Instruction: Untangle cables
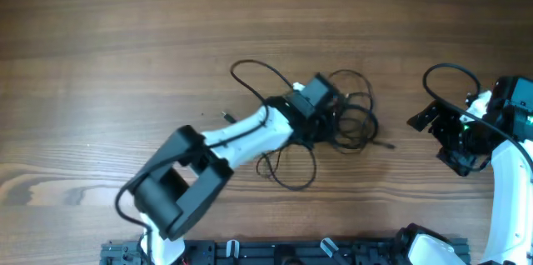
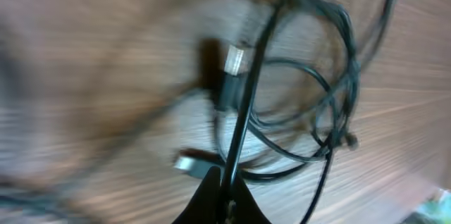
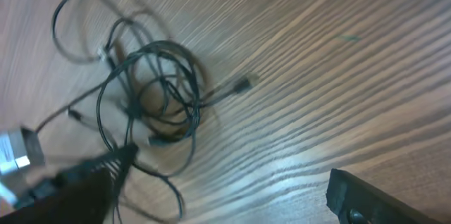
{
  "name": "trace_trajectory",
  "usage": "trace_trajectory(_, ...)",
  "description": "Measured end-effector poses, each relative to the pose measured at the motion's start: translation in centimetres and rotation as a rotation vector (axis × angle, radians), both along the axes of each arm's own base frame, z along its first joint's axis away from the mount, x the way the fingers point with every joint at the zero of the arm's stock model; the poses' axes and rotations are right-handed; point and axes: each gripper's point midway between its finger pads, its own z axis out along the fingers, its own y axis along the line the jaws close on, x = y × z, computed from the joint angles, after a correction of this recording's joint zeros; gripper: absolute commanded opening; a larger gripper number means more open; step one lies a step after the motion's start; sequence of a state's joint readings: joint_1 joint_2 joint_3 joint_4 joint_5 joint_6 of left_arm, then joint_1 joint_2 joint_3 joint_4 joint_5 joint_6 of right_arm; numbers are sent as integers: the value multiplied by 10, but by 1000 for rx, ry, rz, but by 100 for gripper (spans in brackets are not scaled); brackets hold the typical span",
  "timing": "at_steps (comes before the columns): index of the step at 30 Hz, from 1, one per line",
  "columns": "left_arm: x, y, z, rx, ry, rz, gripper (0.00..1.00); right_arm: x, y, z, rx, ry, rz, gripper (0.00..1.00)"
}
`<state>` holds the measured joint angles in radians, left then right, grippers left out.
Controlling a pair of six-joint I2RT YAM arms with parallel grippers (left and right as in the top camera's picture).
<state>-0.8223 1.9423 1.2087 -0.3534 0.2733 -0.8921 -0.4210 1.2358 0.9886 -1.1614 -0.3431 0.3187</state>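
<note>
Cables lie in a knotted heap in the middle of the table, and the left gripper is clenched on one black strand at the heap's near edge. To do this well, I judge it should lift slowly and draw that strand away from the knot, watching whether loops slide free or tighten; if they tighten, ease off and pick another strand. Just past the grip a silver-tipped plug lies against the held strand, and beyond it several thin loops overlap. One loose loop trails toward the table's far side, another toward the arm's base. The right gripper hangs released, well apart, holding nothing.
</note>
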Motion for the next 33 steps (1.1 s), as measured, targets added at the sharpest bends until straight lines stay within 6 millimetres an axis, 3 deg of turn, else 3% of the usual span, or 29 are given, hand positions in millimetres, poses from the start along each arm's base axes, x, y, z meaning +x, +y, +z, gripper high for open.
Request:
trace_trajectory(2, 17, 25, 18, 9, -47, -22, 4, 2, 6, 2, 25, -28, 49, 100)
trace_trajectory(3, 30, 38, 42, -22, -106, -35, 4, 5, 12, 5, 52, -52, 74, 100)
trace_trajectory(4, 42, 46, 68, -63, -172, -46, 4, 10, 17, 9, 79, -87, 93, 99)
trace_trajectory(5, 51, 55, 100, -112, -249, -64, 4, 21, 28, 18, 145, -165, 128, 91)
trace_trajectory(6, 57, 70, 153, -192, -376, -98, 4, 28, 30, 22, 153, -204, 143, 88)
trace_trajectory(8, 55, 78, 189, -250, -462, -130, 4, 39, 42, 30, 198, -278, 189, 83)
trace_trajectory(10, 47, 89, 229, -314, -557, -166, 4, 45, 65, 37, 266, -341, 268, 71)
trace_trajectory(12, 41, 97, 252, -349, -615, -183, 4, 44, 88, 37, 318, -362, 343, 57)
trace_trajectory(15, 30, 97, 267, -383, -656, -235, 4, 42, 124, 34, 368, -384, 465, 26)
trace_trajectory(18, 24, 94, 269, -403, -663, -283, 4, 47, 144, 37, 388, -423, 521, 18)
trace_trajectory(20, 18, 92, 267, -411, -659, -323, 4, 57, 158, 45, 391, -485, 560, 21)
trace_trajectory(22, 12, 93, 260, -400, -637, -350, 4, 63, 165, 49, 395, -510, 562, 31)
trace_trajectory(26, 4, 94, 254, -390, -619, -392, 4, 73, 173, 51, 395, -529, 556, 36)
trace_trajectory(33, 2, 87, 267, -446, -676, -443, 4, 70, 205, 36, 407, -480, 625, 40)
